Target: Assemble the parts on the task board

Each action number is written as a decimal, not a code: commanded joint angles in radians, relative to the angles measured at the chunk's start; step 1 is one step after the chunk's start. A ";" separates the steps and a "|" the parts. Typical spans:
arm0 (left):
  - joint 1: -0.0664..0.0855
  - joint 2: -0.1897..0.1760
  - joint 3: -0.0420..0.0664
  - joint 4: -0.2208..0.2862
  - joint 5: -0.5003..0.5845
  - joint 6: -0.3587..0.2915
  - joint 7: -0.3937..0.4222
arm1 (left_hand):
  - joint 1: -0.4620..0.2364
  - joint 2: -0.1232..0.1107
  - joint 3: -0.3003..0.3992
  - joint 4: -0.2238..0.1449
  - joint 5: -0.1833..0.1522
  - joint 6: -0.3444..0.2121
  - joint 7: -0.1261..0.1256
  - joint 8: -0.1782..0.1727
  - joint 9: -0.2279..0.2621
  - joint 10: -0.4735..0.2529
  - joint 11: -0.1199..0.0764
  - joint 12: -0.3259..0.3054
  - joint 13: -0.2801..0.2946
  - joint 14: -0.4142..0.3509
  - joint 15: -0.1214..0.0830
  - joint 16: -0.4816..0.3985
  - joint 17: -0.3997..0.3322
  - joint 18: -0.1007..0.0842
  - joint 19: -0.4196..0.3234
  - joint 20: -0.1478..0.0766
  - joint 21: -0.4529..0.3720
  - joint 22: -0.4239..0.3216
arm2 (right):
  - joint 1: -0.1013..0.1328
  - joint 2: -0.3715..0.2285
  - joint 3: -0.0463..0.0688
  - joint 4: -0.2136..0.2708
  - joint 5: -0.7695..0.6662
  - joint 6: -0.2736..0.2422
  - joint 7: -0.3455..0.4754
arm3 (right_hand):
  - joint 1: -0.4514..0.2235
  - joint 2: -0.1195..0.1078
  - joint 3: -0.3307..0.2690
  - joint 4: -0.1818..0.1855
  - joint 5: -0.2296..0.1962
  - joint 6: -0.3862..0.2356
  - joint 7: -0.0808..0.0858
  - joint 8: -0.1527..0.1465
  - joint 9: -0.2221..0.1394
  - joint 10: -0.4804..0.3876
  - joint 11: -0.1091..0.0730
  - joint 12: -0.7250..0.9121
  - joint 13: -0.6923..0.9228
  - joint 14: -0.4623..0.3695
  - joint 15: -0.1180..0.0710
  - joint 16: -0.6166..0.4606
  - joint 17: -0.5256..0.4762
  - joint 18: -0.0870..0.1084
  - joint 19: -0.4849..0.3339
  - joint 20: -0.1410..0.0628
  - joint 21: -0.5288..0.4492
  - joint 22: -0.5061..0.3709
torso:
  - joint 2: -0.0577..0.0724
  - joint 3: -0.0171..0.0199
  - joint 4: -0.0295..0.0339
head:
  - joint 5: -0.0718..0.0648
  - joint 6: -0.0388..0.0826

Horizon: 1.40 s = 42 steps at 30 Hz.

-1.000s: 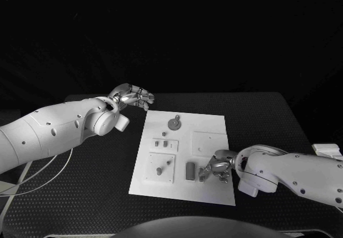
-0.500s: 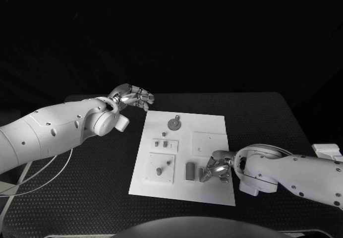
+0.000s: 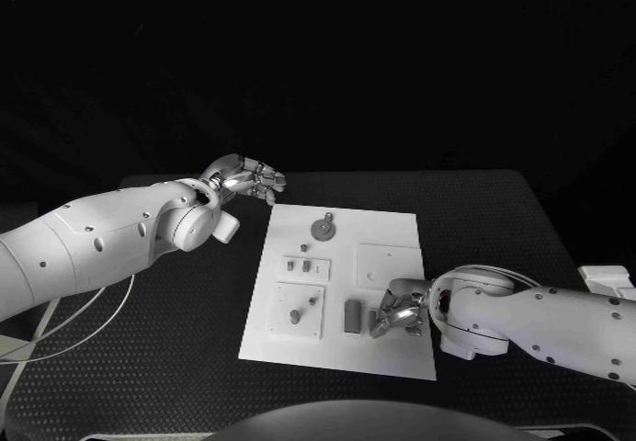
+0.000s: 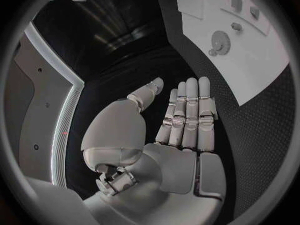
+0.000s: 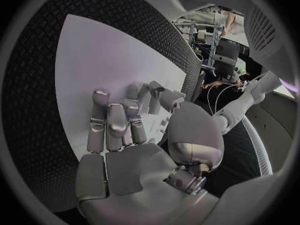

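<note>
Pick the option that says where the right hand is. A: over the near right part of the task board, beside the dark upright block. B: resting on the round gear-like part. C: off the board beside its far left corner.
A: the right hand is over the near right part of the task board, just right of the dark block; the left hand is the one past the far left corner.

A lab: equipment racks (image 5: 212, 30) and cables (image 5: 219, 92) to the left of the black table (image 3: 491, 211).
</note>
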 commanded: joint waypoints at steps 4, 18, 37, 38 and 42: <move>0.001 0.000 0.001 0.002 0.005 0.014 0.007 | -0.008 0.000 0.000 0.008 0.000 -0.010 0.000 0.006 -0.001 -0.005 0.000 0.003 -0.002 0.007 0.002 -0.005 0.001 0.012 0.007 0.001 -0.006 0.001 | -0.005 0.009 0.000 -0.007 -0.060 0.014 -0.013 | 0.011 0.018 -0.008 0.002 0.003 0.012 -0.002 0.008 0.002 0.008 -0.004 0.004 -0.002 0.014 -0.002 0.004 0.005 0.014 0.009 -0.002 0.005 0.012 | 0.000 -0.0003 0.0001 | 0.000 -0.003; 0.001 0.002 0.001 0.002 0.005 0.016 0.006 | -0.008 0.001 0.000 0.008 0.000 -0.010 0.000 0.007 -0.001 -0.005 0.000 0.003 -0.002 0.007 0.002 -0.005 0.002 0.012 0.007 0.001 -0.006 0.001 | -0.012 0.019 0.000 -0.021 -0.112 -0.011 -0.027 | 0.032 0.115 -0.024 -0.063 0.003 0.029 -0.011 0.018 0.005 0.045 -0.012 0.015 0.019 0.035 -0.008 0.006 0.024 0.014 0.016 -0.008 0.007 0.013 | 0.000 -0.0004 0.0001 | 0.001 -0.007; 0.001 0.001 0.000 0.004 0.009 0.014 0.009 | -0.009 0.001 -0.001 0.009 0.000 -0.010 0.000 0.007 -0.002 -0.005 0.000 0.003 -0.002 0.007 0.002 -0.006 0.003 0.012 0.007 0.001 -0.007 0.002 | -0.003 -0.017 0.001 -0.014 -0.011 -0.013 0.025 | 0.007 0.071 -0.028 -0.063 0.003 0.025 -0.009 0.012 0.000 0.032 -0.011 -0.003 -0.001 0.031 -0.008 0.000 0.011 0.014 0.018 -0.007 0.002 0.010 | -0.001 0.0003 -0.0005 | -0.002 0.010; 0.001 0.000 0.000 0.004 0.010 0.014 0.010 | -0.009 0.000 -0.001 0.009 -0.001 -0.010 0.000 0.007 -0.002 -0.005 0.000 0.003 -0.002 0.007 0.002 -0.006 0.003 0.012 0.007 0.001 -0.007 0.002 | 0.003 -0.020 0.002 -0.014 -0.003 -0.012 0.045 | 0.007 0.064 -0.025 -0.061 0.003 0.018 -0.006 0.008 -0.002 0.030 -0.009 -0.006 -0.003 0.029 -0.007 -0.001 0.007 0.014 0.017 -0.007 0.001 0.010 | -0.001 -0.0001 -0.0007 | -0.003 0.014; 0.001 0.003 0.000 0.001 0.022 0.014 0.015 | -0.010 0.000 -0.002 0.009 -0.001 -0.010 0.000 0.007 -0.002 -0.006 0.000 0.003 -0.002 0.007 0.002 -0.006 0.003 0.011 0.007 0.001 -0.007 0.002 | 0.038 -0.033 0.009 -0.032 0.049 -0.024 0.127 | 0.009 0.031 -0.015 -0.040 0.003 0.001 0.000 -0.001 -0.005 0.027 -0.002 -0.009 -0.003 0.025 -0.001 -0.005 -0.001 0.014 0.017 -0.006 -0.002 0.008 | -0.001 -0.0010 -0.0017 | -0.008 0.026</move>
